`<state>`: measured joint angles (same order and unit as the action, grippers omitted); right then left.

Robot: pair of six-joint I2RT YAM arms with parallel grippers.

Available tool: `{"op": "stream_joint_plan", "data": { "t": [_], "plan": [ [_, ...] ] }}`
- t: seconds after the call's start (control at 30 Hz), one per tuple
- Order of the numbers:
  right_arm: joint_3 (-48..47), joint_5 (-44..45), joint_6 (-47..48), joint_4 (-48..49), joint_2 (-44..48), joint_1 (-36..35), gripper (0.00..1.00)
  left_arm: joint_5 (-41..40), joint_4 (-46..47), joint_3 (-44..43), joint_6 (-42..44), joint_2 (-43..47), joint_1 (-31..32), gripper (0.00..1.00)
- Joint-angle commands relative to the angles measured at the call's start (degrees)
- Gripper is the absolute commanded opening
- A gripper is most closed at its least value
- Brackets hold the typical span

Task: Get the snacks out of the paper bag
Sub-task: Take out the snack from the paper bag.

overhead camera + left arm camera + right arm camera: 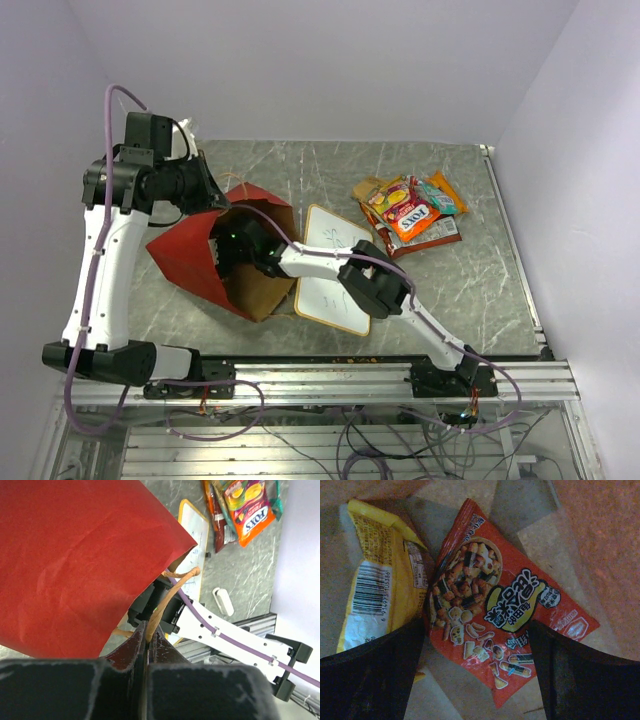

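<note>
The red paper bag (195,255) lies on its side, its brown mouth facing right. My left gripper (213,193) is above the bag's rim. In the left wrist view it (146,632) is shut on the bag's tan string handle (172,590), beside the red paper (75,565). My right gripper (232,250) reaches into the bag's mouth. In the right wrist view it (480,675) is open inside the bag, its fingers (370,680) either side of an orange-red snack packet (505,605). A yellow packet (380,575) lies left of that.
A pile of snacks (410,210) lies at the back right on the table, also in the left wrist view (247,510). A wood-framed whiteboard (330,270) lies under my right arm. A white eraser (222,601) lies near it. The metal rail (330,380) runs along the front edge.
</note>
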<state>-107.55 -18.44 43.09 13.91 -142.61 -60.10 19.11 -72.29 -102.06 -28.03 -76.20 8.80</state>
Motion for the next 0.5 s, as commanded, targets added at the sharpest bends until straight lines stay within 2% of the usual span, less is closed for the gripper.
{"op": "stream_joint_plan", "data": {
  "t": [0.0, 0.33, 0.47],
  "plan": [
    [-6.42, 4.36, 3.73, -4.25, -5.84, -0.83, 0.84, 3.84, -3.96, -3.33, 2.98, -1.57, 0.17, 0.07],
    [-12.66, 6.52, 4.81, -7.77, -10.68, -1.08, 0.55, 2.42, -6.27, -6.42, 4.89, -4.13, 0.17, 0.07],
    [-12.86, 7.61, 3.0, -8.43, -10.35, -0.84, 0.31, -2.58, -7.95, -8.65, 5.35, -4.13, 0.17, 0.07]
  ]
}}
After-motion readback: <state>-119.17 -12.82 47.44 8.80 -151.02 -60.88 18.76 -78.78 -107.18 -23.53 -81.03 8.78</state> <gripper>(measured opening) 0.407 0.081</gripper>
